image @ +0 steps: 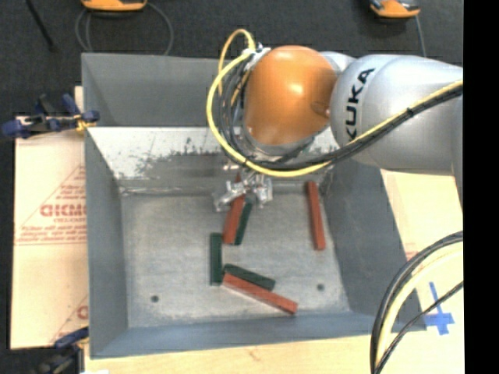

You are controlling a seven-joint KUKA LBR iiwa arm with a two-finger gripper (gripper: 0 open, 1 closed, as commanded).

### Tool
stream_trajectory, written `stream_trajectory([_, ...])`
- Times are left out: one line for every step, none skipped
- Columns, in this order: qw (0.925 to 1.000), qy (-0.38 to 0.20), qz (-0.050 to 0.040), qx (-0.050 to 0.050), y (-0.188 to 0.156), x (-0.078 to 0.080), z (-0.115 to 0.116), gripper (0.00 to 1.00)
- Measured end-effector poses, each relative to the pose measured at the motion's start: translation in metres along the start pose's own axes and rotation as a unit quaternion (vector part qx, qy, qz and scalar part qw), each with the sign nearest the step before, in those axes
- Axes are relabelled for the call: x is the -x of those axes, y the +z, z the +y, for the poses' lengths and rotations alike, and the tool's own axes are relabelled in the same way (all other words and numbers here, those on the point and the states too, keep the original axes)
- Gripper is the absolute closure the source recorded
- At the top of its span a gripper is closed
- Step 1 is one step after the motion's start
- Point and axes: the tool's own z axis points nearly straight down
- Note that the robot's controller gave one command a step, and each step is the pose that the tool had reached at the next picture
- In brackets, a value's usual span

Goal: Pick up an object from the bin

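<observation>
My gripper [243, 195] hangs under the orange dome, low over the middle of the bin's back half. It stands open. Its fingertips [224, 201] sit on either side of the upper end of a red bar [231, 224] and a dark green bar [242, 226]. These two lie side by side on the floor, slightly tilted. Their top ends are hidden beneath the gripper. Just below them lies another dark green bar [215, 259], pointing towards the front.
Near the front, a green bar [249, 276] and a red bar [262, 295] lie slanted together. A lone red bar [315, 215] lies to the right, close to the bin's right wall. The arm and its yellow cables cover the bin's back right.
</observation>
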Motion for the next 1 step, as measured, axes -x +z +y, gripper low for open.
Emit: stream_trajectory([1.0000, 0.004, 0.0001, 0.000, -0.1913, 0.0084, 0.0097, 1.00])
